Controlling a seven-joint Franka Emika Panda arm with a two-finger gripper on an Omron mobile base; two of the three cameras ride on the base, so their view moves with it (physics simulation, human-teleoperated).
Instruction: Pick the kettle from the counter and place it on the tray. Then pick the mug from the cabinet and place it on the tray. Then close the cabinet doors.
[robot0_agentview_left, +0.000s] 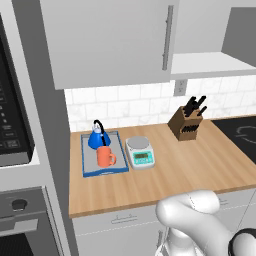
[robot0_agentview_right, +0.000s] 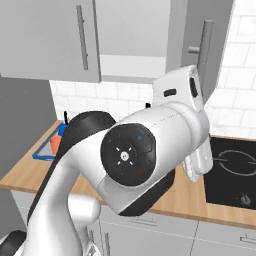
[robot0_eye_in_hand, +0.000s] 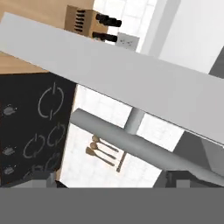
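1. No readable writing is showing anywhere; the white-green scale (robot0_agentview_left: 140, 152) display is too small to read.
2. The blue kettle (robot0_agentview_left: 98, 137) and orange mug (robot0_agentview_left: 105, 157) are sitting together on the tray (robot0_agentview_left: 90, 172), on the counter (robot0_agentview_left: 190, 165).
3. The knife block (robot0_agentview_left: 187, 123) is standing near the backsplash.
4. One cabinet door (robot0_eye_in_hand: 131, 78) is crossing close before the hand, its bar handle (robot0_eye_in_hand: 140, 146) ahead of the gripper's fingers, which are standing spread wide.

We see bare counter (robot0_agentview_left: 200, 160) between the scale (robot0_agentview_left: 140, 151) and knife block (robot0_agentview_left: 186, 124). An open cabinet door (robot0_eye_in_hand: 109, 74) with its bar handle (robot0_eye_in_hand: 144, 148) blocks our hand view.
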